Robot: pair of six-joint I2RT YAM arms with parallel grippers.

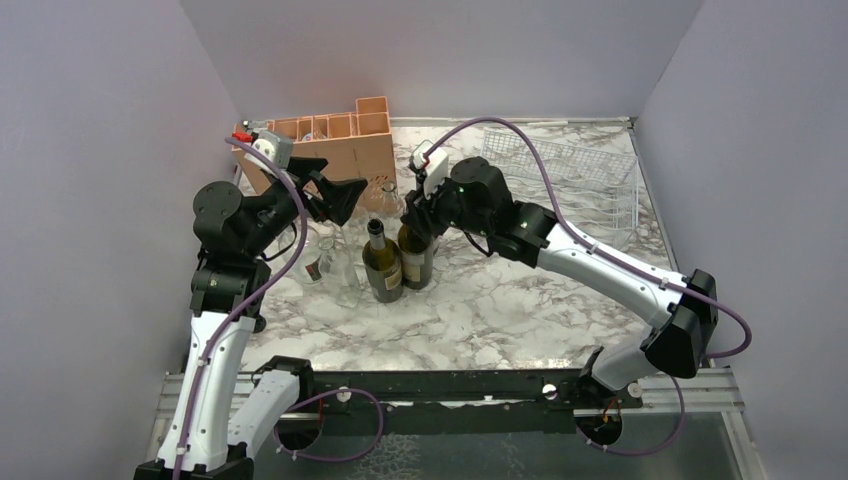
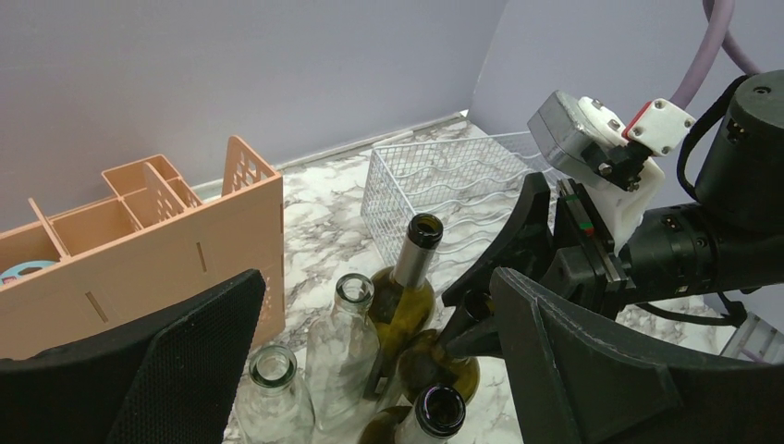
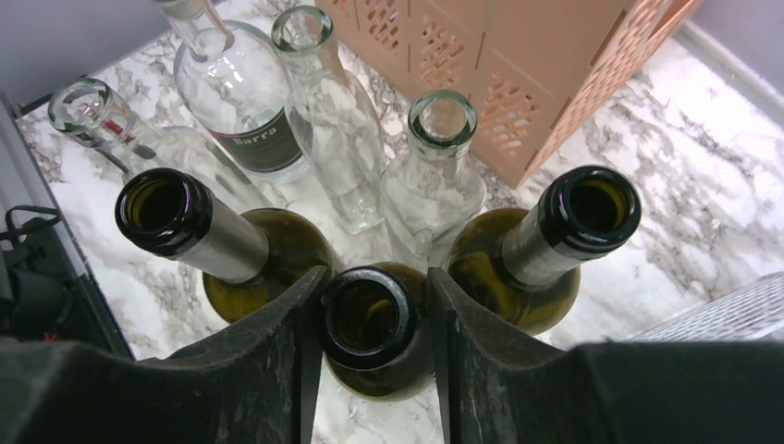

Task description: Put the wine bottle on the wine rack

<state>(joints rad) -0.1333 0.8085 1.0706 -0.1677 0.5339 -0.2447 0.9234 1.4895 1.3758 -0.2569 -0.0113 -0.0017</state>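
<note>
My right gripper [image 3: 373, 282]: jaws narrow, flanking neck of dark-green glass wine bottle [image 3: 365, 324]; grip unclear
My left gripper [image 2: 374, 287]: jaws wide, empty

The right fingers [image 3: 268, 361] flank the open mouth of a dark green wine bottle [image 3: 367, 319], close on both sides, though contact is unclear. A second green bottle [image 3: 162, 208] stands to its left and a third green bottle [image 3: 592, 208] to its right. Clear glass bottles [image 3: 342, 139] stand behind, before a peach crate [image 3: 518, 65]. The marble worktop [image 3: 666, 185] carries everything. The wine rack [image 3: 730, 314] shows a corner at lower right.
</note>
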